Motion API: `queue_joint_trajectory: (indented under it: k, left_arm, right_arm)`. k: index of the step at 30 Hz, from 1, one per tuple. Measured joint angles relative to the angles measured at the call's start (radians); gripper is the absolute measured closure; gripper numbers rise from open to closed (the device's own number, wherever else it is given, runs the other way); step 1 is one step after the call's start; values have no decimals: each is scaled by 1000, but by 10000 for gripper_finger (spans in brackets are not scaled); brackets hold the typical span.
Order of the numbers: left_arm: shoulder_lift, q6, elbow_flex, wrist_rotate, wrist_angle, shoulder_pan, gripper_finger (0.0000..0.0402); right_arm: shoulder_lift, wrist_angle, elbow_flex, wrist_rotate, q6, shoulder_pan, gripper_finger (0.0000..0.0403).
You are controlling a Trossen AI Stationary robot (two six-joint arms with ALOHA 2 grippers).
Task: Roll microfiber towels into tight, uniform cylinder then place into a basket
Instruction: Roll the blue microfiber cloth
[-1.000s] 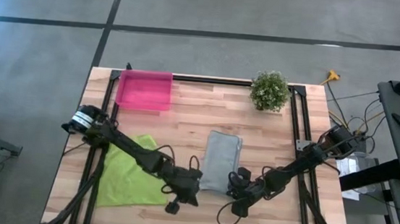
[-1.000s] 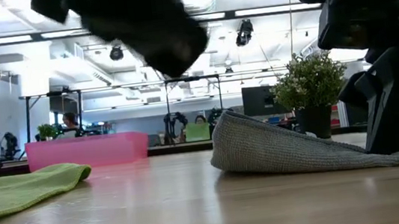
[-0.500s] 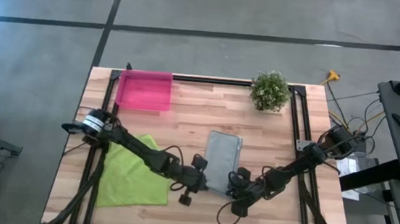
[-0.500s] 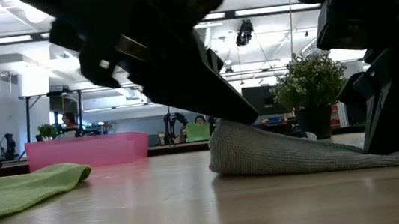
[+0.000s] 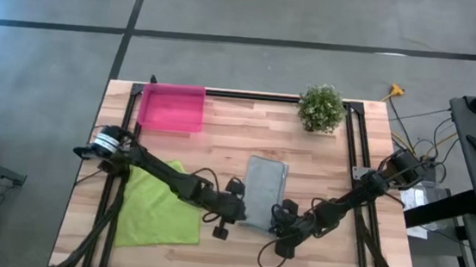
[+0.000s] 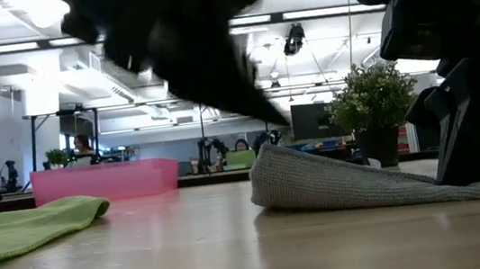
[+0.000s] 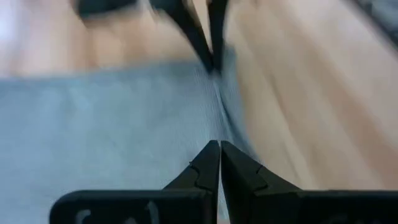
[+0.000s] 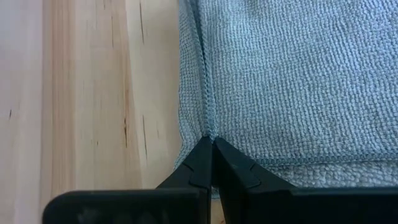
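1. High view: a pale wooden bench (image 5: 305, 157) stands on a grey floor. The pink basket (image 5: 171, 107) sits at the bench's 11 o'clock corner, a potted plant (image 5: 321, 107) at about 1 o'clock. The grey towel (image 5: 263, 192), folded into a narrow oblong, lies near the centre toward 6 o'clock; the green towel (image 5: 158, 209) lies spread at about 8 o'clock. The left gripper (image 5: 241, 210) hovers over the grey towel's near left corner, the right gripper (image 5: 276, 216) meets its near right corner.

2. Low view: an open workshop with ceiling lights shows behind. The grey towel (image 6: 355, 185) lies humped on the bench, the right arm at its 3 o'clock end, the left arm blurred above its 9 o'clock end.

3. Left wrist view: the fingers (image 7: 205, 168) are pressed together, tips above the grey towel (image 7: 106, 124).

4. Right wrist view: the fingers (image 8: 198, 165) are pressed together, tips at the hem of the grey towel (image 8: 292, 81); whether cloth is pinched cannot be told.
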Motion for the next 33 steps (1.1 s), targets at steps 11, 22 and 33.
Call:
queue_joint_trajectory:
  k: [11, 22, 33]
  left_arm:
    - [-82, 10, -1, 180, 114, -23, 401]
    - [53, 59, 0, 128, 90, -15, 402]
    - [119, 58, 1, 122, 3, 6, 402]
  right_arm:
    - [0, 0, 0, 0, -3, 0, 394]
    - [0, 2, 0, 0, 3, 0, 394]
    - [0, 3, 0, 7, 35, 0, 394]
